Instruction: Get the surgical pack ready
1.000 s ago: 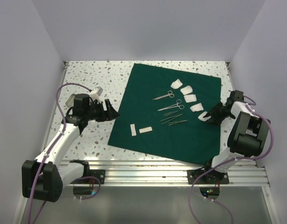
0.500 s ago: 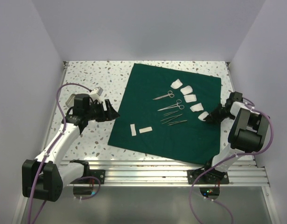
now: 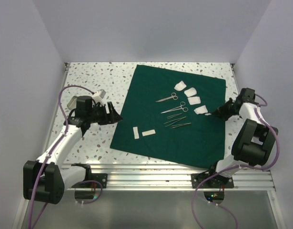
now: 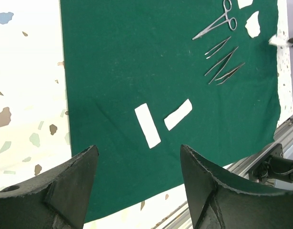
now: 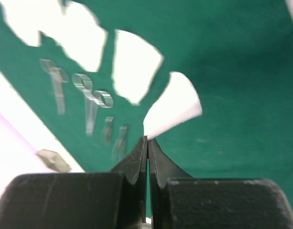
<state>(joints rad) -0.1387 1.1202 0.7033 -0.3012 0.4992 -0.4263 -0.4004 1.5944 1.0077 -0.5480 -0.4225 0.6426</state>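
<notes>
**Surgical pack: drape spread, right gripper clamped on one gauze piece**

Dark green drape (image 3: 203,138) lies flat on the speckled table (image 3: 89,76), spread as a broad sheet with its instruments in the middle.

Two pairs of scissors (image 3: 167,98) lie side by side near the centre, handles toward the right arm; forceps (image 3: 177,122) lie just below them in a loose cluster, close together.

Four loose gauze pieces (image 3: 191,91) run in a slanting row to the right of the scissors; two white strips (image 4: 147,125) lie apart from them on the left part of the drape, close to each other but not touching.

Right gripper (image 5: 147,140): jaws pressed together, pinching the corner of a held gauze piece (image 5: 177,105) at the lower end of that row, over the drape's right part; whether this piece is clear of the cloth cannot be told; the right wrist view is blurred.

Left gripper (image 3: 116,116): fingers (image 4: 72,191) spread apart, nothing between them; it hangs over the drape's left edge, the two strips just ahead of it.
</notes>
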